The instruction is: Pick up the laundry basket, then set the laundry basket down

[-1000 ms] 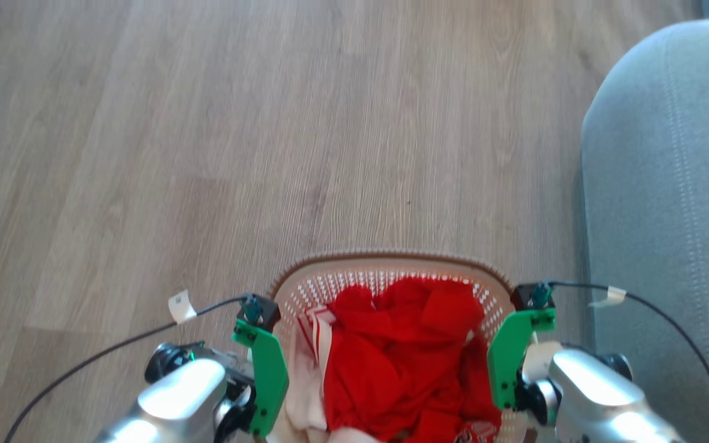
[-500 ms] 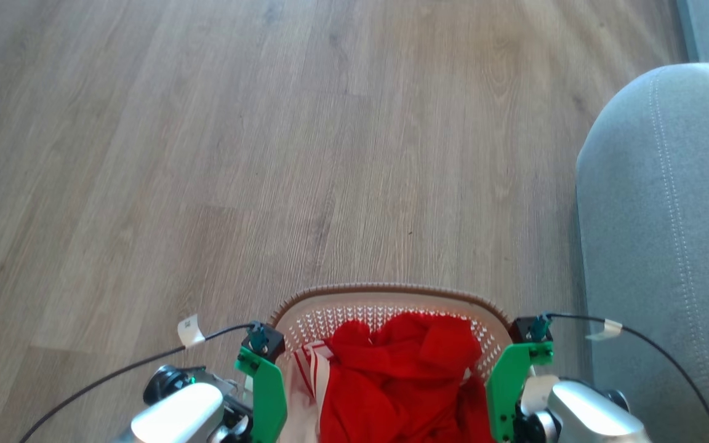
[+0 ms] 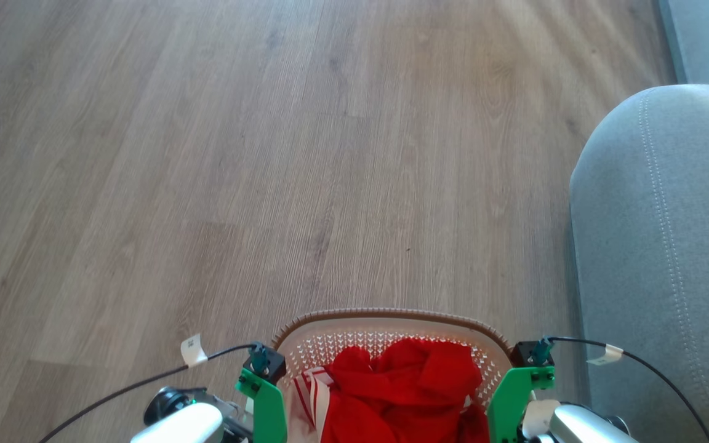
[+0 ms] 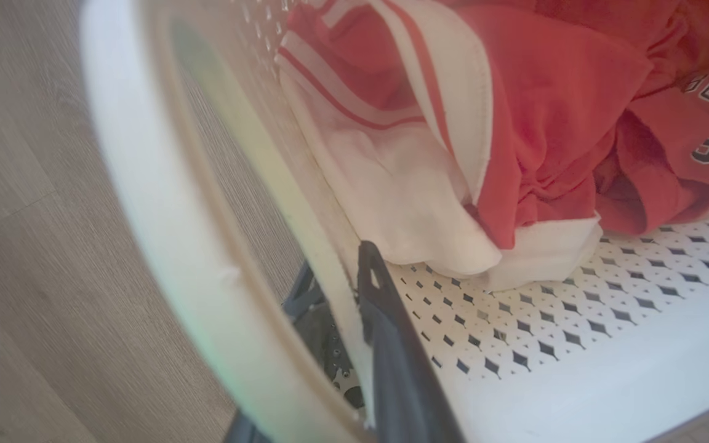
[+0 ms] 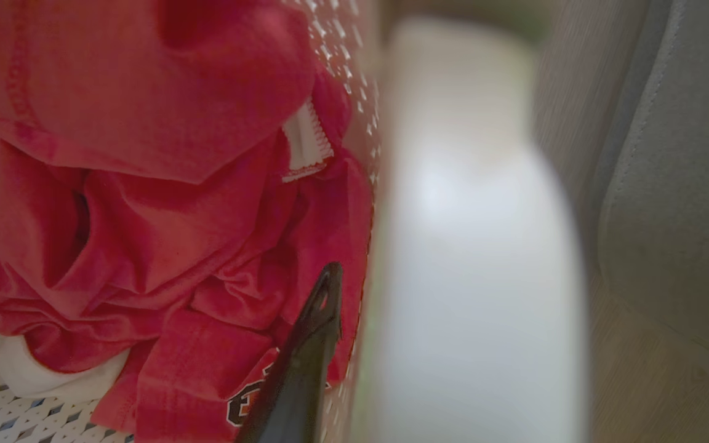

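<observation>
The laundry basket (image 3: 391,315), white and perforated with a brown braided rim, sits at the bottom middle of the head view between my two arms. It holds red and white clothes (image 3: 404,384). My left gripper (image 4: 337,280) is shut on the basket's left wall (image 4: 164,203), with one dark finger (image 4: 385,332) inside and the other outside. My right gripper (image 5: 360,286) grips the right wall, its inner finger (image 5: 311,344) lying against the red cloth; the white handle (image 5: 477,246) hides the outer finger. Whether the basket touches the floor I cannot tell.
A grey upholstered sofa arm (image 3: 662,246) stands close on the right, just beyond my right arm. Wood-look floor (image 3: 268,154) stretches ahead and to the left. Black cables (image 3: 120,387) with white tags trail from both wrists.
The whole head picture has slid downward, so the camera has moved. The basket and both arms show lower in it, with the hold on both walls unchanged.
</observation>
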Available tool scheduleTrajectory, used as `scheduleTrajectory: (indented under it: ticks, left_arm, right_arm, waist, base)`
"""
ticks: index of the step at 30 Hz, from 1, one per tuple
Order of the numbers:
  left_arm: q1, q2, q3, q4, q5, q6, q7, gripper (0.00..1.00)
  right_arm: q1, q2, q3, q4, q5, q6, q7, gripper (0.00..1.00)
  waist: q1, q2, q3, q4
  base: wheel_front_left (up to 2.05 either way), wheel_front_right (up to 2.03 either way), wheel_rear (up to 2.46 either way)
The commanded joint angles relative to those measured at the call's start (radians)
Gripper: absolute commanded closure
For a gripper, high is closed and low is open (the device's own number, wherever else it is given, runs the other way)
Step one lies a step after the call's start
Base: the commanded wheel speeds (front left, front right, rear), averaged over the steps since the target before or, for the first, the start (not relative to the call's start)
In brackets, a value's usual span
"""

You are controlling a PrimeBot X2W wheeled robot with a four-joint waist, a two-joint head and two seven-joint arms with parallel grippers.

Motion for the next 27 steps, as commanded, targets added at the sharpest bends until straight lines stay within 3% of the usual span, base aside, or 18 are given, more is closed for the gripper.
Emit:
scheduleTrajectory:
  ticks: [1,27]
  left_arm:
    - [-0.031,-0.007,0.000,-0.055,0.028,-0.018,0.007,1.00]
    - [-0.018,-0.007,0.000,-0.057,0.024,-0.018,0.009,1.00]
  right_arm:
    - [-0.028,0.029,0.022,-0.060,-0.017,0.016,-0.009,1.00]
    - [0.004,0.029,-0.027,-0.095,-0.062,0.016,0.015,1.00]
  waist:
    - [0.0001,-0.0001,-0.004,-0.002]
    - [0.0001,-0.0001,-0.033,-0.001]
  base:
    - [0.00,0.00,0.00]
    - [0.00,0.00,0.00]
